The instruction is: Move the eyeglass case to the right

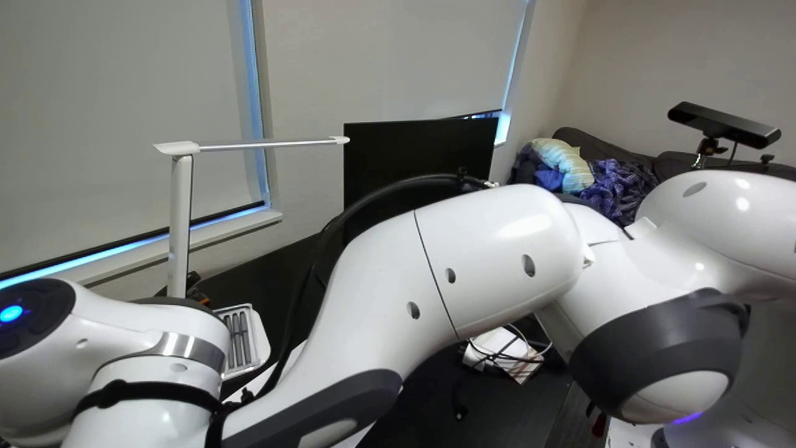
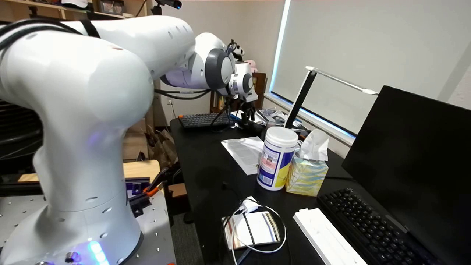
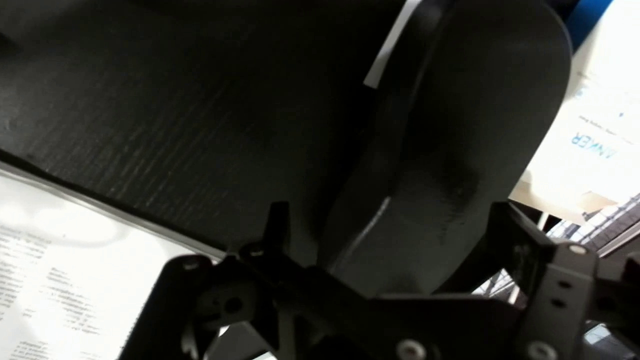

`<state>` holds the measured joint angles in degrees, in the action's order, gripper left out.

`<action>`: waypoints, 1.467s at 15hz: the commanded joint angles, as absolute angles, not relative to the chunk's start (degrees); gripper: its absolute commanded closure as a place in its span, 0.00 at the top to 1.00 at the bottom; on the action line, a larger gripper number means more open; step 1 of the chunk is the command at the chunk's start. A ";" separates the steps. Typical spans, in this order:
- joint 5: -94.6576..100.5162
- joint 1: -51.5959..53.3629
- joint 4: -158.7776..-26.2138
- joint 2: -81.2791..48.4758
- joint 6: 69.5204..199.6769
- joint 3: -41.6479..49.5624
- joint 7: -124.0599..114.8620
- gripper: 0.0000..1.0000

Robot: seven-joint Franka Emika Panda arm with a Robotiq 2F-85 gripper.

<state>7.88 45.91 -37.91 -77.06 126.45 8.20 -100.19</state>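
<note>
Black, smooth and round-ended, the eyeglass case (image 3: 480,115) lies in the wrist view between the jaws of the dark, two-fingered end effector (image 3: 389,210), on the black wood-grained surface (image 3: 150,125). The jaws stand wide apart and we see nothing gripped: a gap shows on the side towards the white sheet of printed text (image 3: 60,290), which lies beyond that jaw. Past the opposite jaw, where we cannot tell touching from apart, is a white item with blue lettering (image 3: 590,160).

In an exterior view the end effector hangs low over the surface, a black keyboard (image 2: 202,120) near it; the case is too dark to make out.

In an exterior view white arm links (image 1: 485,274) hide much, and we see neither end effector nor case.

We judge the step to be grasping or letting go; nothing here settles which. Next calls for closing evenly across the case, or, if it is placed, rising straight clear.
</note>
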 commanded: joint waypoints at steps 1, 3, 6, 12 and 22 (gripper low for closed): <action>7.79 46.05 -34.17 -80.24 126.51 8.73 -101.81 1.00; 8.08 46.04 -33.19 -81.58 126.54 9.05 -101.44 1.00; 7.69 45.66 -32.04 -82.64 126.32 8.78 -100.21 1.00; 7.54 45.13 -31.93 -83.99 126.72 8.77 -99.61 1.00; 5.60 43.18 -34.97 -80.73 123.35 5.07 -96.56 0.43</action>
<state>7.23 44.25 -33.77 -81.20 125.61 7.30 -99.56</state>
